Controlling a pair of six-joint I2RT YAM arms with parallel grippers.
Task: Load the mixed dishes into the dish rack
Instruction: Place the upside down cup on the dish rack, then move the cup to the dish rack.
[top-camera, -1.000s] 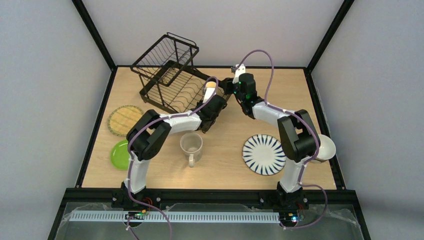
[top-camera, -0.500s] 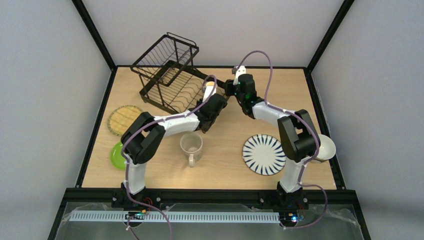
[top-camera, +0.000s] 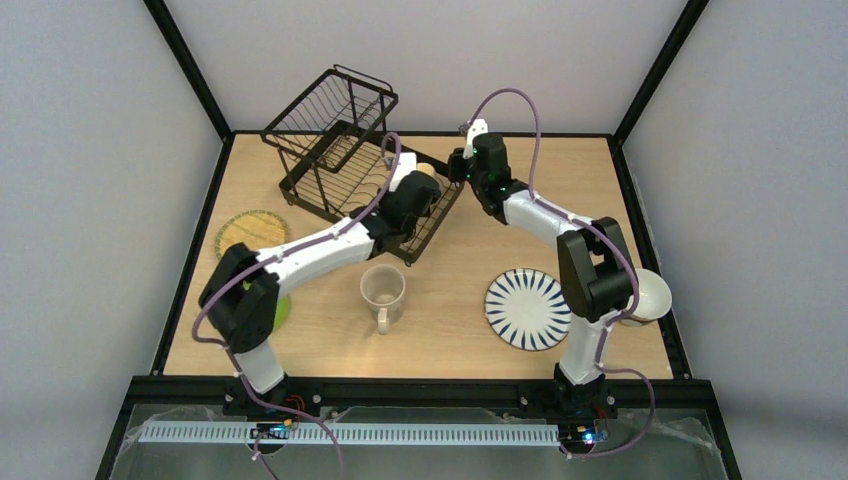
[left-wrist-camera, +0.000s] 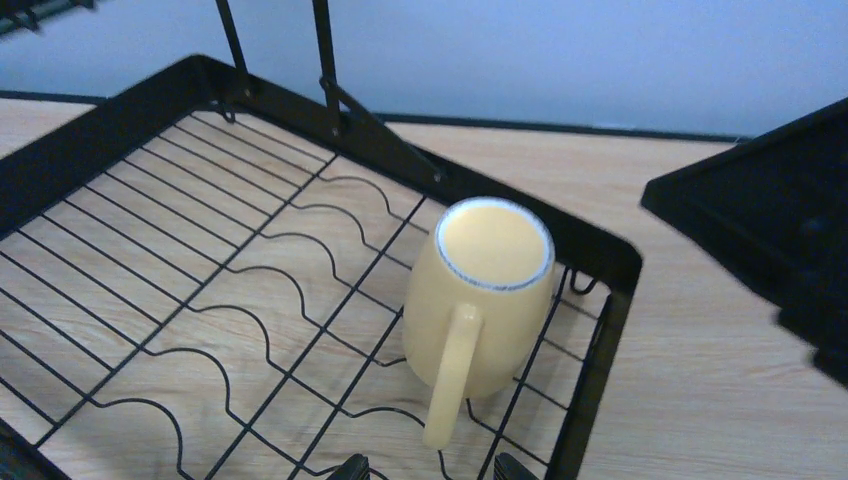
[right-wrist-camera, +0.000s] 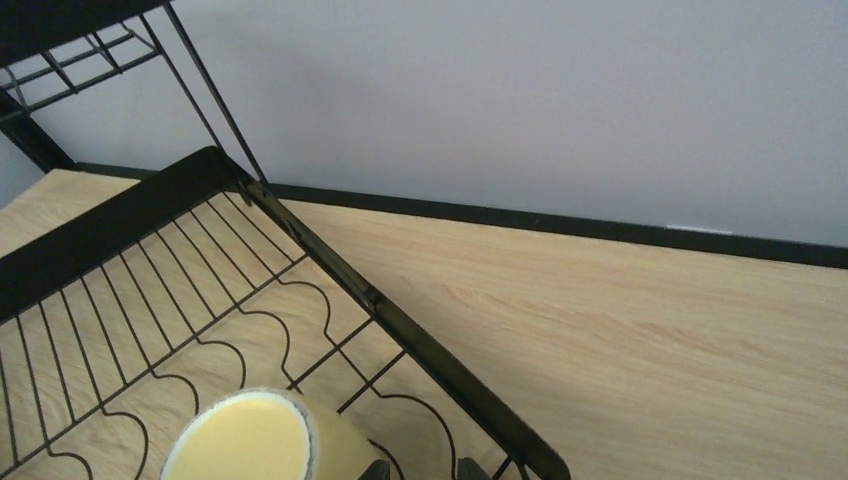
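The yellow mug (top-camera: 426, 172) stands upside down in the far right corner of the black wire dish rack (top-camera: 340, 130). In the left wrist view the mug (left-wrist-camera: 485, 300) points its handle at my left gripper (left-wrist-camera: 430, 468), which is open just short of the handle and holds nothing. My right gripper (right-wrist-camera: 422, 470) hovers over the rack's rim (right-wrist-camera: 430, 350) beside the mug (right-wrist-camera: 250, 440). Its fingertips stand a narrow gap apart with only rack wire below them. Seen from above, both grippers meet at that corner, left (top-camera: 420, 185) and right (top-camera: 455, 175).
On the table lie a beige mug (top-camera: 382, 290), a striped plate (top-camera: 528, 308) and a yellow woven plate (top-camera: 245, 238). A lime-green plate (top-camera: 284, 310) is mostly hidden behind the left arm. A white bowl (top-camera: 648, 295) sits behind the right arm.
The left arm has raised its gripper at the rack. The right gripper's jaws have narrowed. The mug stays in the rack corner.
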